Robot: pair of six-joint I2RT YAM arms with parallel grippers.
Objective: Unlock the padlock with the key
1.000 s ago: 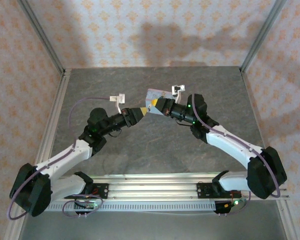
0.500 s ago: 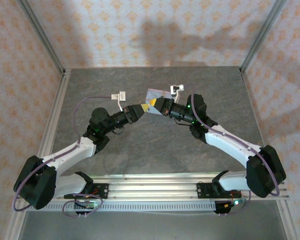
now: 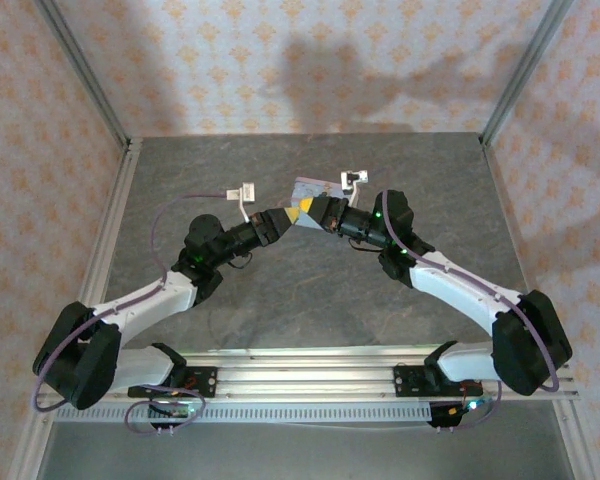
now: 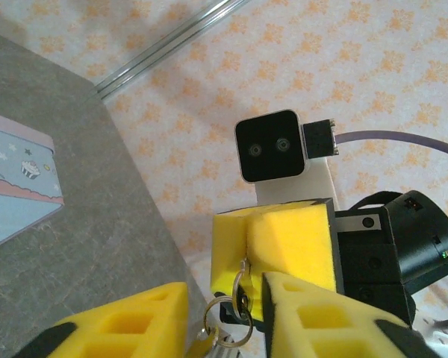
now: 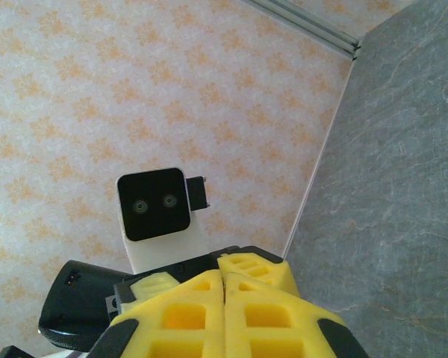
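Observation:
Above the table's middle my two grippers meet tip to tip. In the left wrist view my right gripper (image 4: pixel 246 242) is shut, and a thin metal loop (image 4: pixel 242 274), apparently one of the key's rings, sticks out from between its yellow pads. A silver key ring (image 4: pixel 231 324) hangs from that loop, with the tan key (image 4: pixel 204 340) at the frame's bottom edge. Both dangle between the spread fingers of my left gripper (image 4: pixel 225 289), which is open. Seen from above, the left gripper (image 3: pixel 291 215) touches the right gripper (image 3: pixel 307 211).
A pale-blue tin (image 3: pixel 317 189) with a cartoon lid (image 4: pixel 15 186) lies flat on the grey table (image 3: pixel 280 300), just behind the grippers. Metal posts and patterned walls close in the table. The base rail (image 3: pixel 300 368) runs along the near edge.
My left gripper has crept up and to the right, closer to the right gripper, and its elbow has shifted. The right arm has barely moved.

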